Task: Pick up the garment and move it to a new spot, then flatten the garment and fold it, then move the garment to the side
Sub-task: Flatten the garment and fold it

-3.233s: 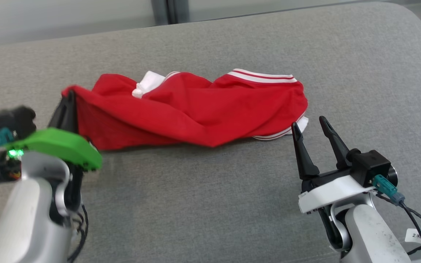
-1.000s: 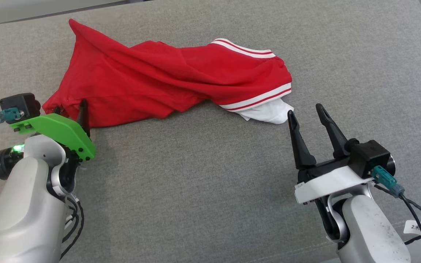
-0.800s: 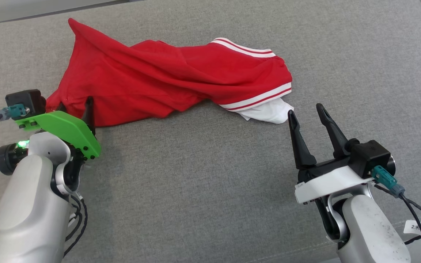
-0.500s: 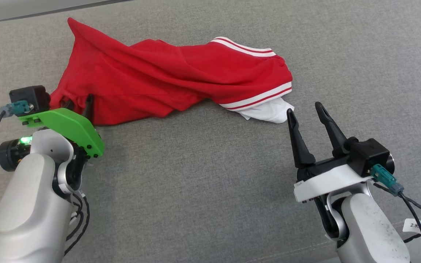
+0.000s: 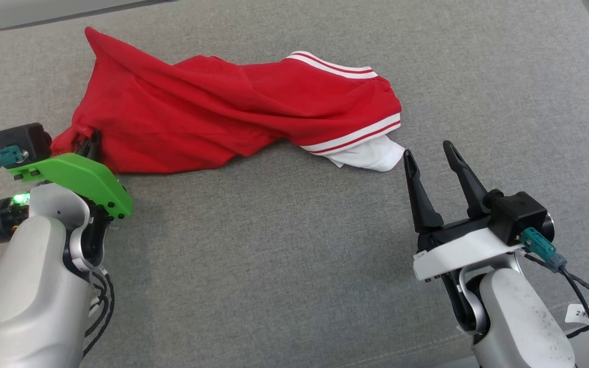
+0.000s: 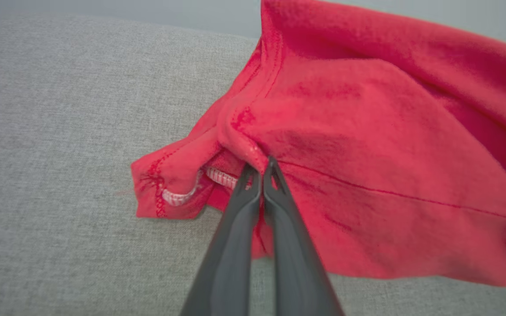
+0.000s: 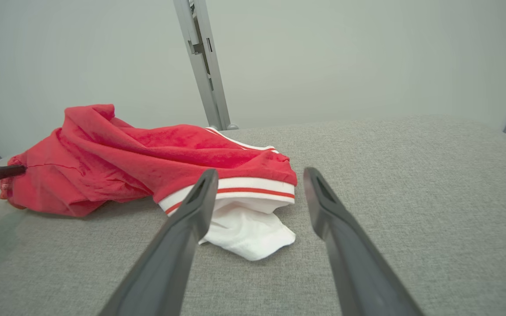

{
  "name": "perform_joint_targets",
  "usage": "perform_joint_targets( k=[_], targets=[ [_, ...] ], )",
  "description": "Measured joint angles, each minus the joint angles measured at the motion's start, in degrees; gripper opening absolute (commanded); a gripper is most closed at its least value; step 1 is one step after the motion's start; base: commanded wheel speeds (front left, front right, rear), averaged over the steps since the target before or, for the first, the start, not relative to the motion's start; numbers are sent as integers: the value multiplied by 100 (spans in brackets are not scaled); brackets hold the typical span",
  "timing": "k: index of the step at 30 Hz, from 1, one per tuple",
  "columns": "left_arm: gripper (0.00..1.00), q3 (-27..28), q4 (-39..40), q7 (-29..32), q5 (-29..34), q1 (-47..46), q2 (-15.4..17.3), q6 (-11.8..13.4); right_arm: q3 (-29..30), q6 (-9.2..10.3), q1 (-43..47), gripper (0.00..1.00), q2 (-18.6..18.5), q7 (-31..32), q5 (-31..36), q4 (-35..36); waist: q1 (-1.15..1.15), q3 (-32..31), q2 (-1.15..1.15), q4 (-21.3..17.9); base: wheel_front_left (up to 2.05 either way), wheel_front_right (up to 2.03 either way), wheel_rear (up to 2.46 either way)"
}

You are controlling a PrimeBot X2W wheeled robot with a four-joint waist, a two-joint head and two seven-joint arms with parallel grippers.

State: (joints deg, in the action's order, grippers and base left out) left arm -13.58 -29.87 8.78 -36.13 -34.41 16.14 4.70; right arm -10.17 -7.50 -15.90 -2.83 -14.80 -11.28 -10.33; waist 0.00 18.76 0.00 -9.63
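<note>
The garment [image 5: 233, 117] is lying crumpled across the far half of the surface [image 5: 294, 266]. Its red cloth is running from a raised peak at the far left to a white-striped band [image 5: 356, 137] at the right, where a white flap [image 5: 371, 156] is poking out from under it.

The left gripper [image 6: 262, 169] is sitting at the garment's near left corner. Its fingers are pressing together on a fold of red cloth just beside the stitched hem [image 6: 152, 188] (the left wrist view is showing the tips pinched tight, with fabric bunching over them). Half a second ago, in the head view, one finger was standing apart at the edge of the cloth. Now both are tucking in behind the green mount [image 5: 74, 176], and the arm is sitting a little further left.

The garment itself is lying much as it was then. It is showing slightly further left in the head view, but a dark object at the top right corner is shifting the same way, so the camera may be accounting for that. Against three seconds ago it is lying about as bunched, only somewhat wider at the left; the white part was then showing at the top middle of the heap.

The right gripper [image 5: 428, 149] is holding where it was, fingers spread wide and gripping nothing. Its tips are sitting just beside the white flap; whether the nearer tip is touching it I cannot tell.
</note>
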Motion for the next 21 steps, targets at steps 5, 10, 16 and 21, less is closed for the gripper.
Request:
perform_joint_targets(
  k=[5, 10, 16, 21],
  targets=[
    [0, 76, 500, -335, -168, 187, -82, -143, 14, 0, 51, 100, 1, -1, 32, -16, 0, -115, 0, 119, 0, 0, 0],
    [0, 169, 1526, -482, -353, 713, -135, -177, -8, 0, 155, 100, 1, 10, 38, -23, 0, -260, 0, 305, 0, 0, 0],
    [0, 414, 3003, -526, -666, 1606, -160, -52, -11, 0, 221, 100, 2, 36, 38, -21, 0, -494, 0, 517, 0, 0, 0],
    [0, 595, 3645, -389, -786, 2633, -91, 311, -1, 0, 272, 100, 1, 58, 30, -3, 0, -665, 0, 633, 0, 0, 0]
  ],
)
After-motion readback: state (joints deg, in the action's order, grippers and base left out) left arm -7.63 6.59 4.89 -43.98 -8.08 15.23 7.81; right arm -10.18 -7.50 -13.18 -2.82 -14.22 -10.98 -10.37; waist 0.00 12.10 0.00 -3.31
